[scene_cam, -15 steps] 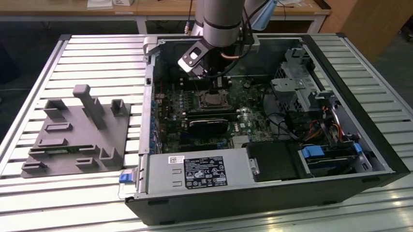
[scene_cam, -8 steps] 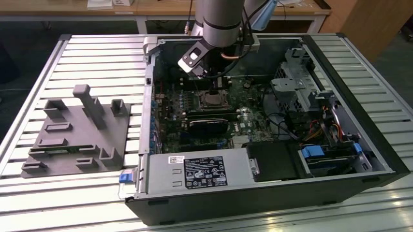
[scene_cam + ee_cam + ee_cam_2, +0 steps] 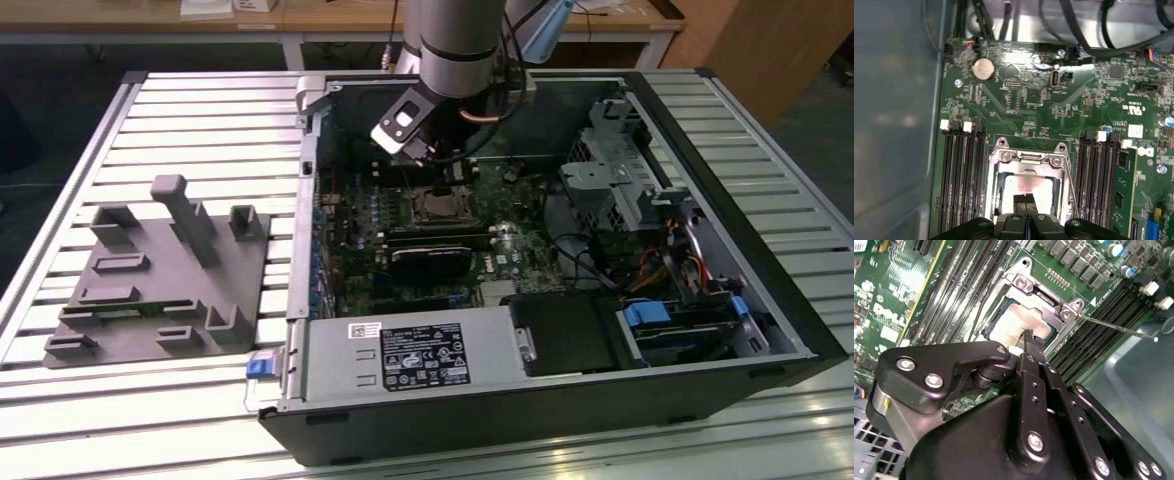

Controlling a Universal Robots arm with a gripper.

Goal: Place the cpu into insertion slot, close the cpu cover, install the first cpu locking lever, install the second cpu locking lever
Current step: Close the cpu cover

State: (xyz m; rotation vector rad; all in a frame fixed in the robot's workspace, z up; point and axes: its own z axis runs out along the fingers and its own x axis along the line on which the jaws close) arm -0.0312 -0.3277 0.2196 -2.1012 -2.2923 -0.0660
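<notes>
Exterior view, setting: an open computer case (image 3: 801, 340) is seen lying on a slatted table (image 3: 80, 150), with a grey moulded fixture (image 3: 147, 280) well apart toward the exterior view's left.
Exterior view, tool: the gripper (image 3: 447, 165) is held low inside the case, just above the insertion slot (image 3: 438, 208) on the green motherboard (image 3: 514, 245).
Second wrist view, tool state: the fingers are clenched together with nothing gripped between them, and their tip is set on or just over the cpu (image 3: 1006, 327).
Second wrist view, cpu: it is seated flat in the socket, its pale face framed by the cpu cover (image 3: 1046, 297), which is judged to be lowered.
Second wrist view, lever: one locking lever (image 3: 1114, 327) is seen standing out free over the memory slots (image 3: 1104, 310), judged not latched.
First wrist view, socket: the cover is seen lying around the pale chip, and a thin lever wire (image 3: 1070, 175) is seen running along one side.
Progress: placement is judged done and the cover probably closed; the levers are judged left to be latched.
</notes>
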